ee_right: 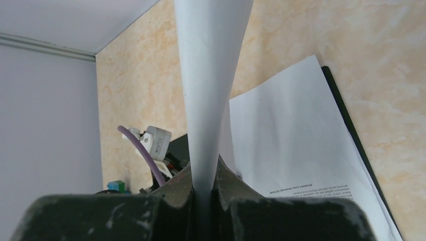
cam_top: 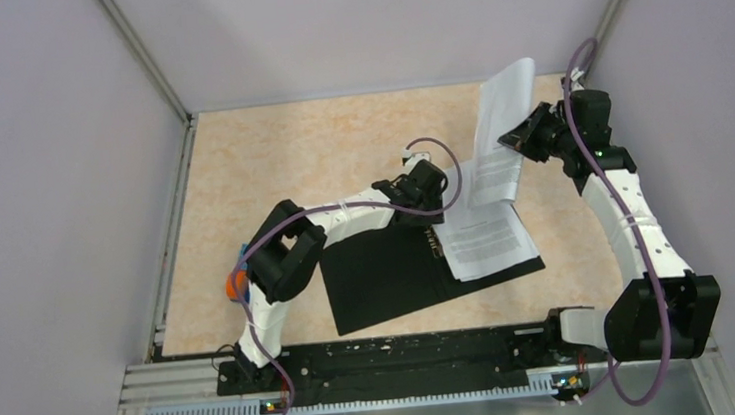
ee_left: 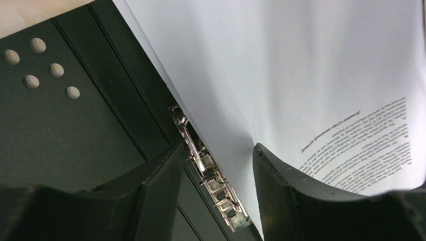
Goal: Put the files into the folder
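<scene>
Right jaws were pinching one floppy white printed paper sheet, upright above the open black-lined folder on the beige surface. Left jaws sat spread over its metal spine clip. Sheet's so limp it could've buckled and missed the clip.

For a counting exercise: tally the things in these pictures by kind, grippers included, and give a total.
sheets: 2, the lifted sheet and the flat sheet; any beneath are hidden
folder: 1
clip: 1
orange object: 1
grippers: 2, the left gripper and the right gripper
Total: 7
</scene>
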Action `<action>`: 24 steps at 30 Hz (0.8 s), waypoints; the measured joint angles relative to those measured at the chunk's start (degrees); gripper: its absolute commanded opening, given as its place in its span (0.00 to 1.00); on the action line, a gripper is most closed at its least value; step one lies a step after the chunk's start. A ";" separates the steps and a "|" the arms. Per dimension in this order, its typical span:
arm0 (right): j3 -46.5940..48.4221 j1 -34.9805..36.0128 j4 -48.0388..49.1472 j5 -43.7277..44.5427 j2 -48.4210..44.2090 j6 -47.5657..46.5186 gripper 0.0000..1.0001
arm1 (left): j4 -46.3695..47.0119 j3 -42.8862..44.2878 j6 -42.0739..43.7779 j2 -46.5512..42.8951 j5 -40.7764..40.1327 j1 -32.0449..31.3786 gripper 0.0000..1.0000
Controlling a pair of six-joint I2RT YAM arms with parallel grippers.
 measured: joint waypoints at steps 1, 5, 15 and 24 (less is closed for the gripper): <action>0.00 0.00 0.00 0.00 0.00 0.00 0.06 | -0.50 0.33 0.44 0.39 -0.04 -0.07 0.56; 0.00 0.00 0.02 -0.13 0.00 0.00 0.06 | -2.34 1.79 1.95 1.86 -0.22 -0.26 0.49; -0.02 0.00 0.28 -2.08 0.07 0.02 0.06 | -6.58 3.91 7.41 2.38 -4.31 -0.37 0.27; -2.91 0.00 4.33 -7.39 1.64 0.72 0.07 | -4.83 -5.86 11.78 -4.33 -3.06 3.13 0.29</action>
